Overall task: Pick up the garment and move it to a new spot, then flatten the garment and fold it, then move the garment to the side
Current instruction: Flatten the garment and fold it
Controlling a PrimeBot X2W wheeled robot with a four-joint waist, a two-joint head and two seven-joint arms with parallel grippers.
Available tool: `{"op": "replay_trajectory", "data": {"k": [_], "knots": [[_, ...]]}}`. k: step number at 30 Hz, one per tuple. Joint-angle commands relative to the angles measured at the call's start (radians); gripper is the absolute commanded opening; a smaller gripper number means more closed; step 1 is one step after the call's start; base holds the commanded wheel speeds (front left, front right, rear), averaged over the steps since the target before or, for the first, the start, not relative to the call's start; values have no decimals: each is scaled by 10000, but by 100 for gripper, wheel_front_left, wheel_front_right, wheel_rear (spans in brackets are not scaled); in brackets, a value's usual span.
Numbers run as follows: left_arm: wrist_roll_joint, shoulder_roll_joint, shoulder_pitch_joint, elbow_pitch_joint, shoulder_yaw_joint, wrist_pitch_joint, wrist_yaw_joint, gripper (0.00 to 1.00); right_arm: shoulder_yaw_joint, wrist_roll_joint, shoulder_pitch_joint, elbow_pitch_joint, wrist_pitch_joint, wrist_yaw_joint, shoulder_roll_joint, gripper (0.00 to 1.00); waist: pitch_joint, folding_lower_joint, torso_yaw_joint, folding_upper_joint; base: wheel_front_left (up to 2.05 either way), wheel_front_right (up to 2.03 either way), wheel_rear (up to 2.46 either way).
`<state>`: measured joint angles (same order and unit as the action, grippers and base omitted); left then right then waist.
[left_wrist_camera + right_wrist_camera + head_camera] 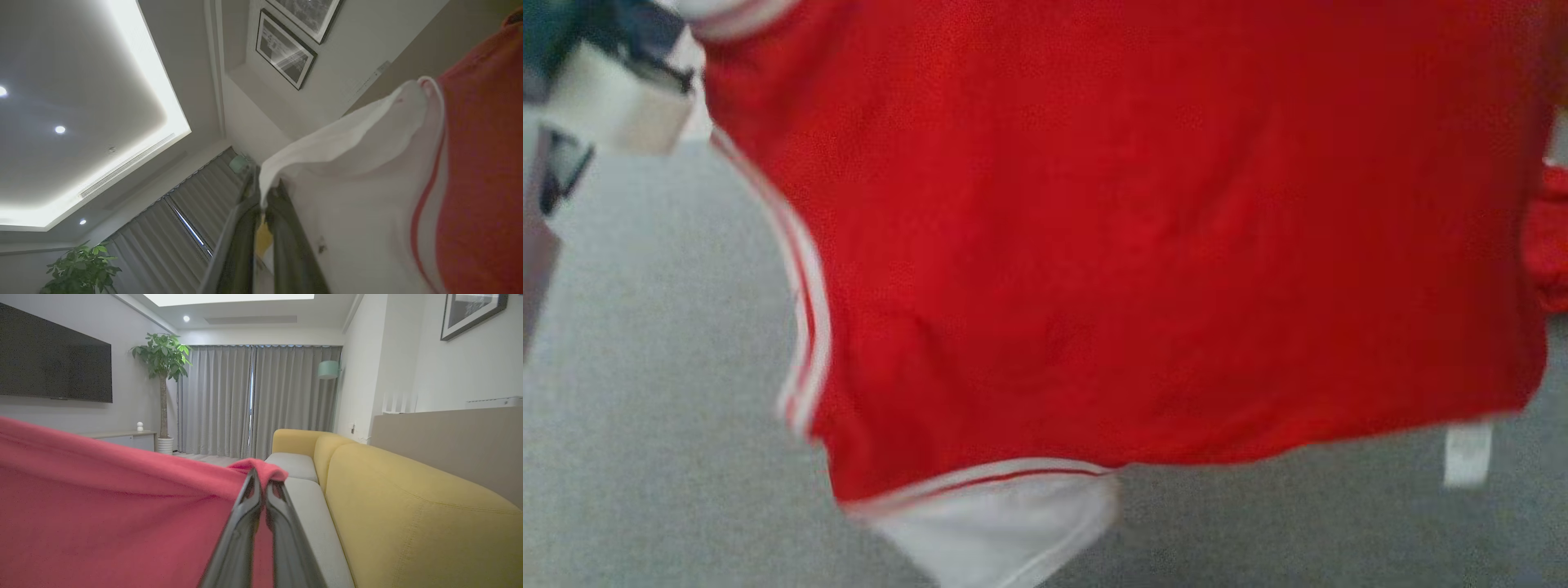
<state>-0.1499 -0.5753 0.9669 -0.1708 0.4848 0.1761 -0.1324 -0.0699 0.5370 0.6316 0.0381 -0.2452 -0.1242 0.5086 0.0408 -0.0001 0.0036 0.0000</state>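
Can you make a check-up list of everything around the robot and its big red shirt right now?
Surface: grey fabric surface, blurred, low in the head view.
Job's things: red garment with white trim, held up and spread out; a white tag dangles from its lower edge.
Clutter: another red garment, folded, at the right edge of the head view.
Grippers: left gripper shut on the garment's white part; right gripper shut on a red edge.
Cables: nothing seen.
Surroundings: yellow sofa, wall television, potted plant, grey curtains, framed pictures.
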Motion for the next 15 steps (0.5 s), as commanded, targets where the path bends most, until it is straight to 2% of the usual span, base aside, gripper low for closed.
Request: {"op": "replay_trajectory", "data": {"k": [1,7,12,15], "knots": [[-100,-537,1029,-278,-73,-91,26,0,-394,50,994,298,38,-65,-3,0,658,1,-136,0,0,0,0],[-306,-621,3594,-2536,1525,255,20,0,-1699,-295,4142,3144,1064,-65,-262,0,2085,1,0,0,0,0,0],[156,-257,5579,-3984,1620,713,136,0,-2269,-713,6233,4800,2531,-65,-298,0,3069,1,128,0,0,0,0],[256,43,6092,-4365,1557,830,279,0,-2626,-734,6992,5525,3207,-65,-333,0,3494,1,209,0,0,0,0]]}}
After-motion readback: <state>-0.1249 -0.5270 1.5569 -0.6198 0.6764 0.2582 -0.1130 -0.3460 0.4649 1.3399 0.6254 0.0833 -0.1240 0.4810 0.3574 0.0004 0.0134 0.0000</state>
